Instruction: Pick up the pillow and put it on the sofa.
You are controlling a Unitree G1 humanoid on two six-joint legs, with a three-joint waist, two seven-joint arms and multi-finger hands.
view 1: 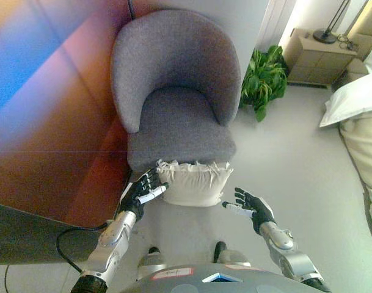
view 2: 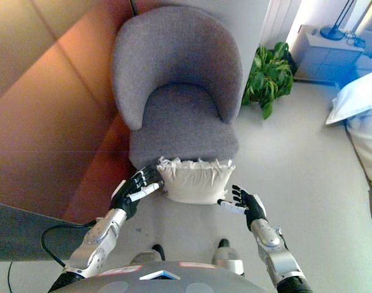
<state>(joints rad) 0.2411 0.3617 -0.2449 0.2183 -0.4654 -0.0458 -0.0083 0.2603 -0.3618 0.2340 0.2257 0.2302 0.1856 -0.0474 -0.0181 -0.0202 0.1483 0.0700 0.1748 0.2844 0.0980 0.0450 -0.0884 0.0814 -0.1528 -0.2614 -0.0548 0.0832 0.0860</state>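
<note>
Cream pillow [view 1: 192, 183] leans on the sofa [view 1: 176, 97] front, unlifted; left robot hand [view 1: 144, 188] hovers by it open, right robot hand [view 1: 251, 204] open nearby.

A cream pillow [view 1: 193, 184] leans against the front of a grey armchair [view 1: 176, 91]. The left hand [view 1: 145, 189] hovers by its left edge, fingers [view 1: 154, 194] extended. The right hand [view 1: 251, 206] is just beside its right corner, fingers spread.
</note>
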